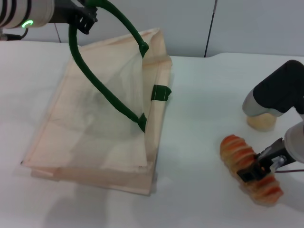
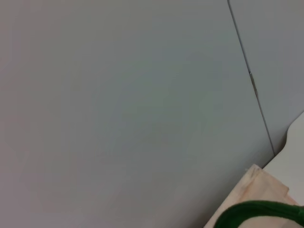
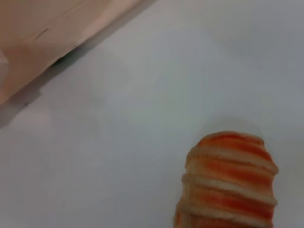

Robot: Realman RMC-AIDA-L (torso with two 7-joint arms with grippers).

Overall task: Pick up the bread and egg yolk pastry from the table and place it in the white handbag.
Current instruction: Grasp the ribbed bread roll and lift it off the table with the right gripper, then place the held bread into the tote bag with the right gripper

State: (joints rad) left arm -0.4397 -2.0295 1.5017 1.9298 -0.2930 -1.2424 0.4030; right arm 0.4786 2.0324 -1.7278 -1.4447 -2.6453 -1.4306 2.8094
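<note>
The white handbag (image 1: 95,118) lies flat on the table at the left, its mouth raised by one dark green rope handle (image 1: 90,76). At the top left my left gripper (image 1: 85,18) is shut on that handle and holds it up. The handle (image 2: 259,213) and a bag corner also show in the left wrist view. The bread (image 1: 249,166), tan with orange stripes, lies on the table at the right. My right gripper (image 1: 259,167) rests across its middle. In the right wrist view the bread (image 3: 228,180) is very close. The egg yolk pastry (image 1: 261,122) sits just behind, partly hidden by the right arm.
The second green handle loop (image 1: 160,93) lies on the bag's right edge. Bare white table (image 1: 199,118) stretches between the bag and the bread. A grey wall stands behind the table.
</note>
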